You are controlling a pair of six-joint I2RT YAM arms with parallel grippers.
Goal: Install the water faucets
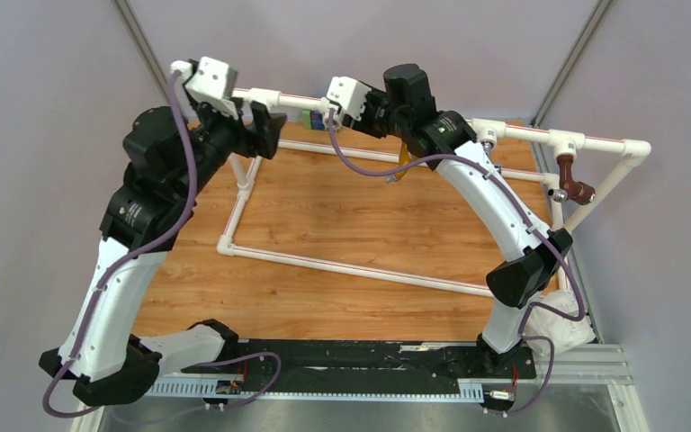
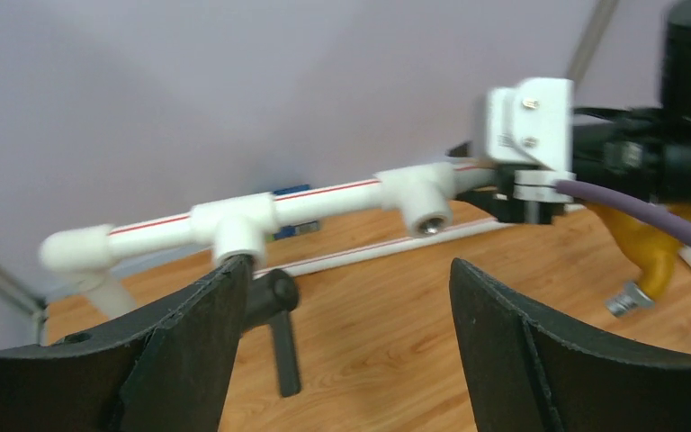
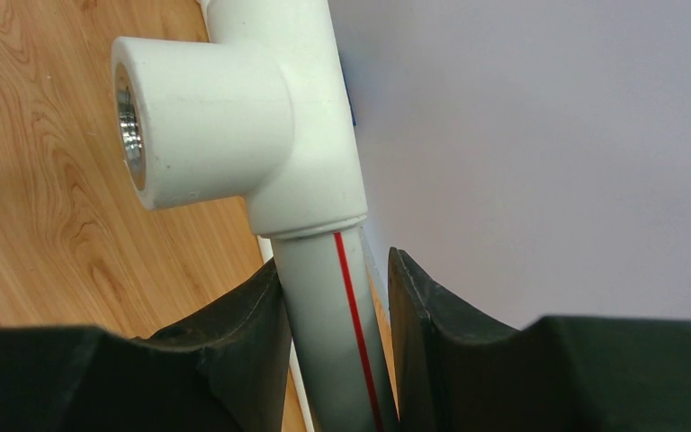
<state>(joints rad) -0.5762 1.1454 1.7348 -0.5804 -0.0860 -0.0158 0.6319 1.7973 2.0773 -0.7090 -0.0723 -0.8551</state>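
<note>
Two robot arms (image 1: 135,261) (image 1: 504,211) stand over one wooden counter (image 1: 342,216) that carries one white pipe frame (image 1: 351,266). The taps in view number one dark faucet (image 2: 284,351), one orange tap (image 2: 652,256) and one brown tap (image 1: 576,185).

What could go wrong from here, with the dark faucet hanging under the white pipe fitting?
1. The black metal faucet hangs from the white plastic tee fitting, close beside the open left end effector. Pulling away could knock it, and I cannot tell how firmly it is seated.
2. The right end effector is clamped on the white red-striped pipe. Any sideways shift there would likely tug the whole pipe frame.
</note>
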